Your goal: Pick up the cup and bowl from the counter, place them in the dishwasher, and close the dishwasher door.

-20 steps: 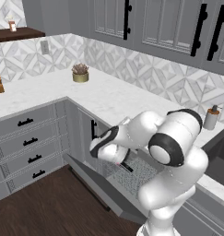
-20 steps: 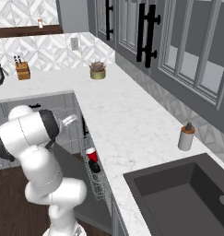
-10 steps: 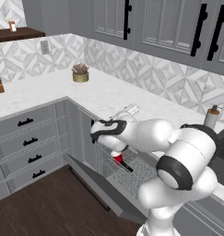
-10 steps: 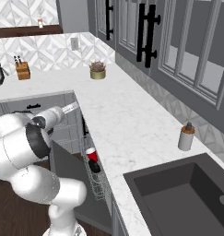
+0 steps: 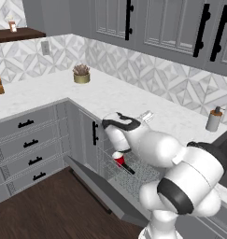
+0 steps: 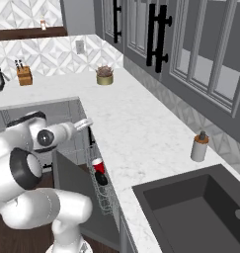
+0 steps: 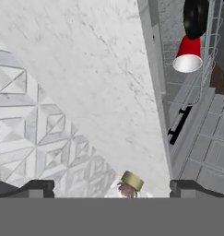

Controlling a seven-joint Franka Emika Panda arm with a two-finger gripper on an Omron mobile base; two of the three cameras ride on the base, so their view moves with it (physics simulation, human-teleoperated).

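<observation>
While its jaws stand wide apart and hold nothing, the gripper [image 5: 146, 116] hangs above the dishwasher [image 5: 133, 175], whose door [image 5: 103, 189] lies dropped open. Inside the rack lie the cup [image 6: 98, 165] and bowl [image 6: 101, 179], touching. No writing shows anywhere.

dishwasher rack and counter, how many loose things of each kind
cup: 1, in the rack
bowl: 1, in the rack
soap bottle: 1, on the counter
potted plant: 1, on the counter
knife block: 1, on the counter
total: 5
</observation>
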